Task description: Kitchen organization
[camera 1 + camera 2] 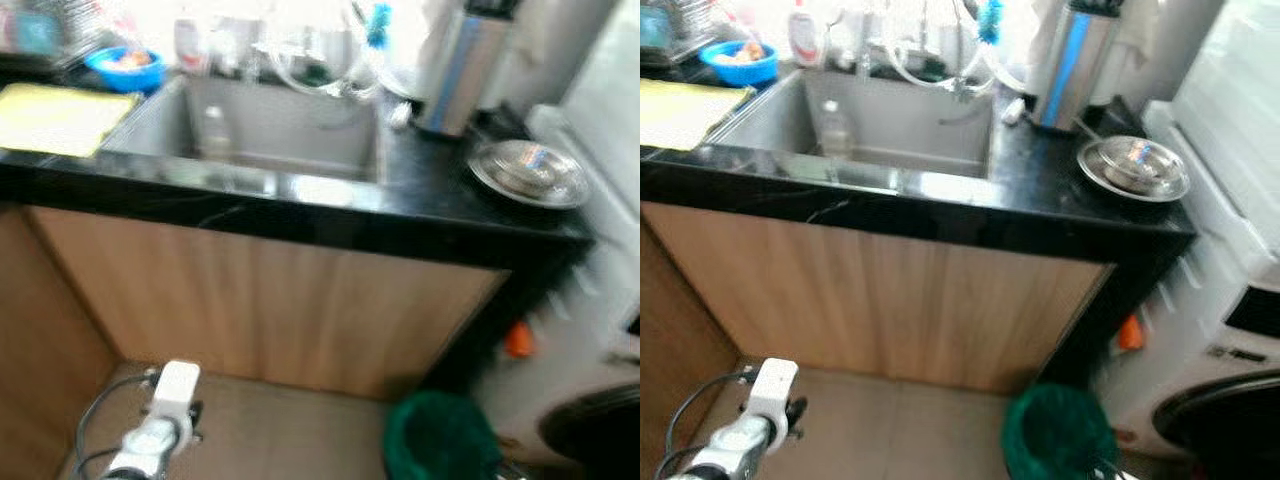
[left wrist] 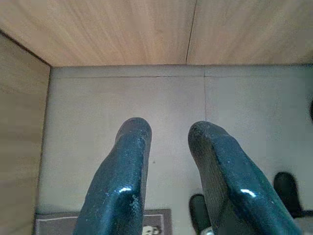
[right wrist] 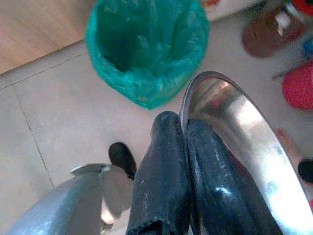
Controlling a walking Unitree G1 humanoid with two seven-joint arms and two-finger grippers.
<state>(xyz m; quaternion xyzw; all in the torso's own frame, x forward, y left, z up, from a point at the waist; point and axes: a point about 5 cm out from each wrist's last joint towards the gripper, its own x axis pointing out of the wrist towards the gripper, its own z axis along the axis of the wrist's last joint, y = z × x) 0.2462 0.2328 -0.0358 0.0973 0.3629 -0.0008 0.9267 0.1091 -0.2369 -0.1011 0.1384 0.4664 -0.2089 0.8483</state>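
Two grippers low: right gripper (image 3: 177, 128) fingers pinched onto steel bowl (image 3: 234, 132) rim, centre-right of wrist frame, near green bin (image 3: 146, 49). Left gripper (image 2: 168, 134) fingers parted, empty, over floor tiles (image 2: 122, 98).

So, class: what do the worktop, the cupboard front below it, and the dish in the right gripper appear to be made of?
Worktop: looks like polished black stone, glossy with pale veins and window glare; a laminate copy is possible.
Cupboard front: light wood or wood-look laminate, matt, with vertical grain.
Dish: likely stainless steel, a mirror-bright silver rim, pinched by the right gripper.
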